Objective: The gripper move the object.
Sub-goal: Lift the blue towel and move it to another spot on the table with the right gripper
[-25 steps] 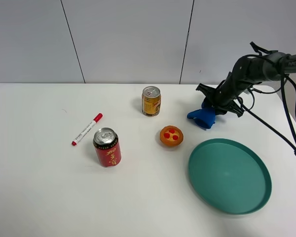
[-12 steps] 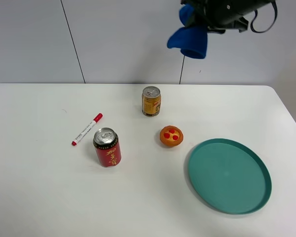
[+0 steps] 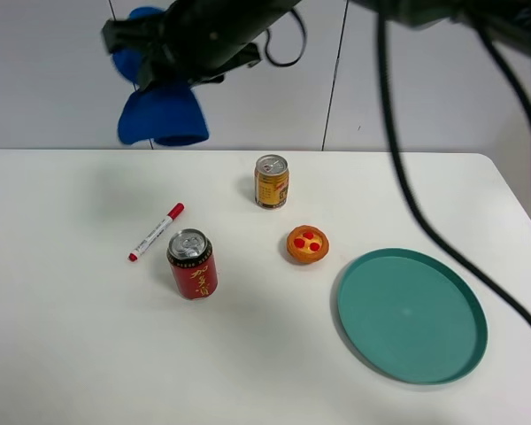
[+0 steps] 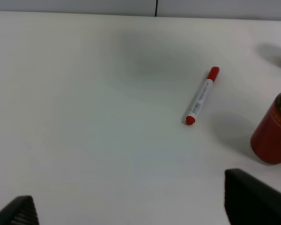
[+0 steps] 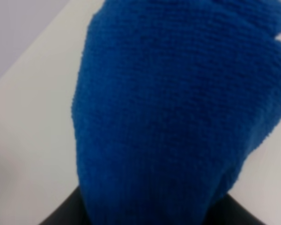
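The blue cloth bundle [image 3: 159, 111] hangs high above the table's back left, pinched in the middle by my right gripper [image 3: 150, 75], which is shut on it at the end of the dark arm reaching across from the right. In the right wrist view the blue cloth [image 5: 178, 108] fills much of the frame and hides most of the fingers. My left gripper [image 4: 126, 220] is open and empty, well above the table's left part; only its two black fingertips [image 4: 253, 201] show at the frame's edge.
A red marker [image 3: 157, 231], a red can [image 3: 191, 264], a gold can [image 3: 271, 181], an orange round toy [image 3: 307, 243] and a teal plate [image 3: 363, 310] lie on the white table. The marker [image 4: 202, 95] and red can [image 4: 273, 133] show in the left wrist view.
My right gripper lifted the blue cloth from the table at the back right, then carried it high and far left, across the middle to above the table's back left.
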Controlling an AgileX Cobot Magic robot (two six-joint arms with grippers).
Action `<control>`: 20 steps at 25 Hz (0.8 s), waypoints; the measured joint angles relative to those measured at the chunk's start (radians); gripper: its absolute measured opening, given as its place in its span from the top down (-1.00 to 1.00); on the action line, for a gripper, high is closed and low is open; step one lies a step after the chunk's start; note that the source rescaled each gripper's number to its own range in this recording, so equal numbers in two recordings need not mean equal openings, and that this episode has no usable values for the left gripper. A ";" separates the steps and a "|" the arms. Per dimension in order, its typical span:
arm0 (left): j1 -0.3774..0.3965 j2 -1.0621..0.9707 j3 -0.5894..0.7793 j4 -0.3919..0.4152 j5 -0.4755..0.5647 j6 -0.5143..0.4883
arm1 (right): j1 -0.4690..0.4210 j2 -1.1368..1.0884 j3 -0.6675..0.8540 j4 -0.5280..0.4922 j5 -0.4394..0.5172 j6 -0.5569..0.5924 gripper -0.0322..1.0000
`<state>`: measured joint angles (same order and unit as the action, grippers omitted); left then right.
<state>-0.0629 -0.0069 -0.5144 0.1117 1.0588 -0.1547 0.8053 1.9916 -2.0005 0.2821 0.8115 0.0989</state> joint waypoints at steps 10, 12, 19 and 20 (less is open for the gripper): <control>0.000 0.000 0.000 0.000 0.000 0.000 | 0.182 0.175 -0.070 -0.002 0.048 -0.099 0.93; 0.000 0.000 0.000 0.000 0.000 0.000 | 0.188 0.210 -0.072 -0.002 0.052 -0.099 0.93; 0.000 0.000 0.000 0.000 0.000 0.000 | 0.217 0.330 -0.072 -0.003 0.059 -0.117 0.93; 0.000 0.000 0.000 0.000 0.000 0.000 | 0.223 0.343 -0.072 -0.003 0.061 -0.122 0.93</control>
<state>-0.0629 -0.0069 -0.5144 0.1117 1.0588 -0.1547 1.0281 2.3351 -2.0723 0.2795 0.8723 -0.0233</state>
